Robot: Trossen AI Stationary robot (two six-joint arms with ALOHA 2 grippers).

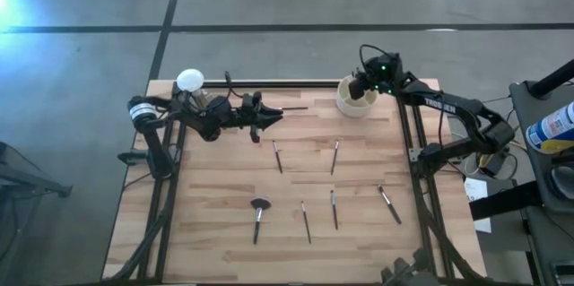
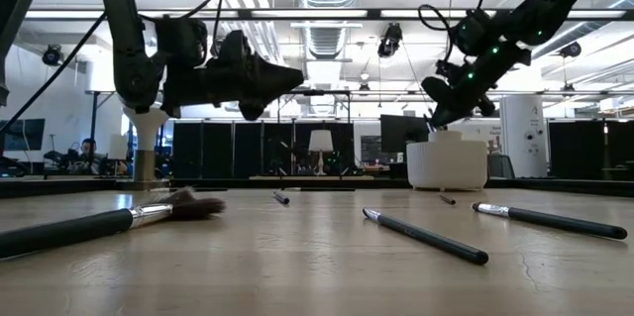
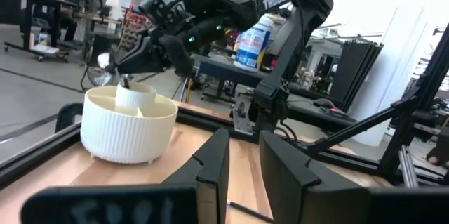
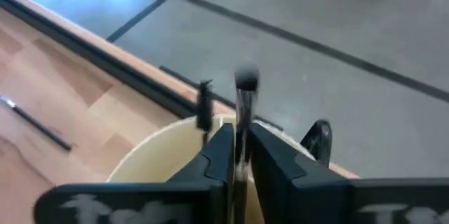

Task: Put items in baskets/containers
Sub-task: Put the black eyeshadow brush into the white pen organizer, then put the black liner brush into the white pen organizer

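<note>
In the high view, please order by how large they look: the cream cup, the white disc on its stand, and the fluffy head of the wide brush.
1. The cream cup, clearly the largest.
2. The white disc.
3. The fluffy brush head, the smallest, though not much smaller than the disc.

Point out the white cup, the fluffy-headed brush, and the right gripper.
white cup (image 1: 352,104): high view, on its near rim.
fluffy-headed brush (image 1: 260,204): high view, on its dark fluffy head.
right gripper (image 1: 363,88): high view, between its fingertips, over the cup.
</note>
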